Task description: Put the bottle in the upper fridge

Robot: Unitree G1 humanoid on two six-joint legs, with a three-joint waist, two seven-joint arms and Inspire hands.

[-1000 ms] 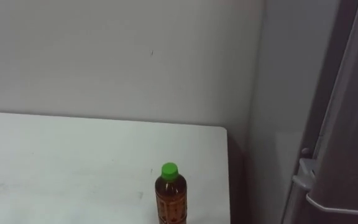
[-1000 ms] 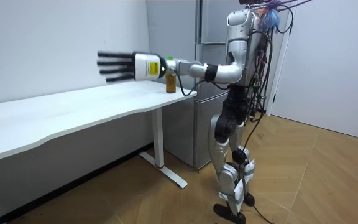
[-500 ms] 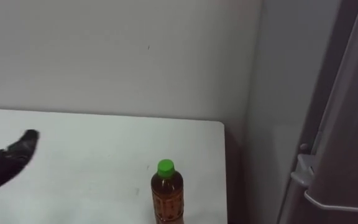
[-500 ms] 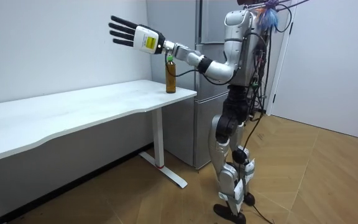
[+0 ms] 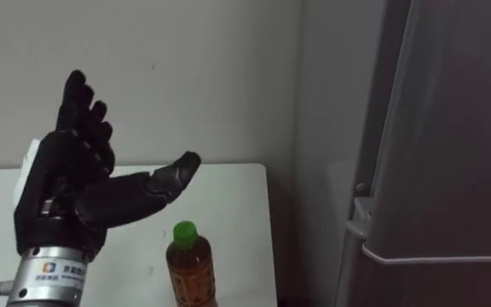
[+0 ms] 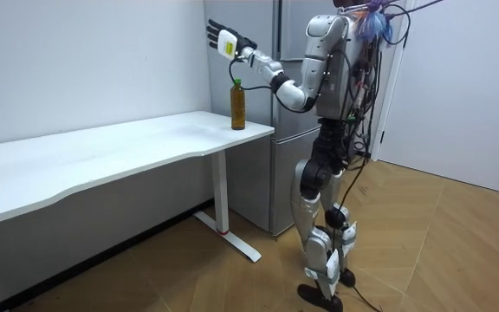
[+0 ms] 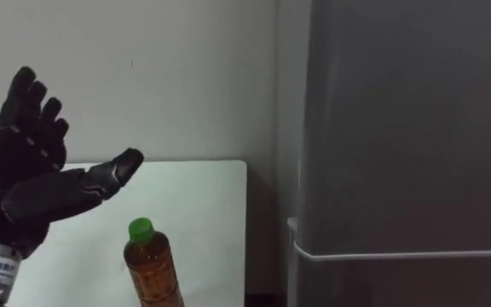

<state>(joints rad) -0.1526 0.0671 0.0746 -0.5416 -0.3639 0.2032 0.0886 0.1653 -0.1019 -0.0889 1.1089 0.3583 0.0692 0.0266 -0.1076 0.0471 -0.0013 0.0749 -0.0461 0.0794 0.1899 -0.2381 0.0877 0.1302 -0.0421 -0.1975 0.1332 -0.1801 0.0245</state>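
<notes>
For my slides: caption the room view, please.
Left robot hand hovers open above the green-capped bottle on the white table.

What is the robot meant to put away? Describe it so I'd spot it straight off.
Find the tall grey fridge; a long white table ends beside it. Near that end stands the bottle: amber brown, bright green cap, below the robot's raised left hand.

Dim eye views — room view bright, evenly lit (soft shadows)

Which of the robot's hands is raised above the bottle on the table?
The left hand, coming in from the view's left side: it is open, fingers spread, held high above the green-capped bottle and not touching it.
</notes>
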